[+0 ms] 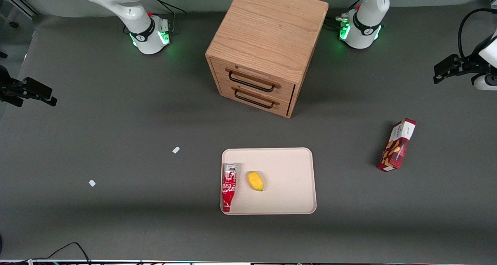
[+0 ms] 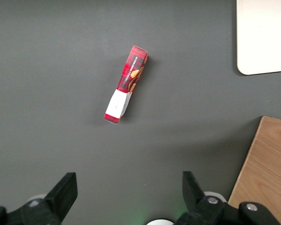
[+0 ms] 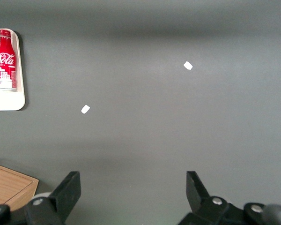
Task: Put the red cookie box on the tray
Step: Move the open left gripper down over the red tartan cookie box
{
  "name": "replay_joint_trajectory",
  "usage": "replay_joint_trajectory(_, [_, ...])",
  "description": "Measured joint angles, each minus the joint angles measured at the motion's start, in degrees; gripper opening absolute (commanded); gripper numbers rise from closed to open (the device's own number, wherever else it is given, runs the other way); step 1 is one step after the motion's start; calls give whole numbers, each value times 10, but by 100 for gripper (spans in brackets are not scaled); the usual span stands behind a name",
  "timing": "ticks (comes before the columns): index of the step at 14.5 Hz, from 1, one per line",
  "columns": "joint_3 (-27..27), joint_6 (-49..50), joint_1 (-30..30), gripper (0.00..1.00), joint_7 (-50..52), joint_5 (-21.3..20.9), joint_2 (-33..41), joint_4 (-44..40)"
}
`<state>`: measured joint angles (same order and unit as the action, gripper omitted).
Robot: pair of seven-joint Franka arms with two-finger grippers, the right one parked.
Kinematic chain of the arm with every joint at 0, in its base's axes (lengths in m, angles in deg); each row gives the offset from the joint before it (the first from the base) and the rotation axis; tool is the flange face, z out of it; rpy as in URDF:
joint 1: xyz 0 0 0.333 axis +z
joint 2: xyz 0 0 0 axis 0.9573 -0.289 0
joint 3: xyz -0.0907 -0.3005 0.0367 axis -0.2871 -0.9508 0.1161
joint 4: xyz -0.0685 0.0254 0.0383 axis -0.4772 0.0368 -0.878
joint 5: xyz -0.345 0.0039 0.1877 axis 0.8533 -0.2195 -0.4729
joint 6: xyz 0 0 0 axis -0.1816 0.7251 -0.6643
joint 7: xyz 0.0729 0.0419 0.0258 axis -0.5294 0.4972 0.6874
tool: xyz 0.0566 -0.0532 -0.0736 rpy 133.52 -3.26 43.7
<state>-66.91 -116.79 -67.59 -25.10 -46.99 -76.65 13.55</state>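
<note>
The red cookie box [image 1: 397, 145] lies flat on the grey table toward the working arm's end, apart from the tray, its white end panel pointing away from the front camera. It also shows in the left wrist view [image 2: 126, 84]. The beige tray [image 1: 289, 171] lies in front of the cabinet, nearer the front camera; one corner of it shows in the left wrist view [image 2: 264, 35]. My left gripper [image 1: 440, 74] hangs above the table, farther from the front camera than the box. In the wrist view the gripper [image 2: 129, 183] is open and empty, well clear of the box.
A red soda bottle [image 1: 229, 186] and a yellow fruit-like piece [image 1: 255, 180] lie on the tray. The wooden two-drawer cabinet [image 1: 268, 43] stands mid-table, drawers shut. Two small white scraps [image 1: 176, 150] lie toward the parked arm's end.
</note>
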Motion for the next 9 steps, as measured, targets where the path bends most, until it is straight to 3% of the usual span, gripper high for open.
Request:
replay_joint_trajectory(5, [0, -13, 1, 100, 0, 3, -5, 0])
replay_joint_trajectory(9, [0, -56, 2, 100, -31, 1, -64, 2])
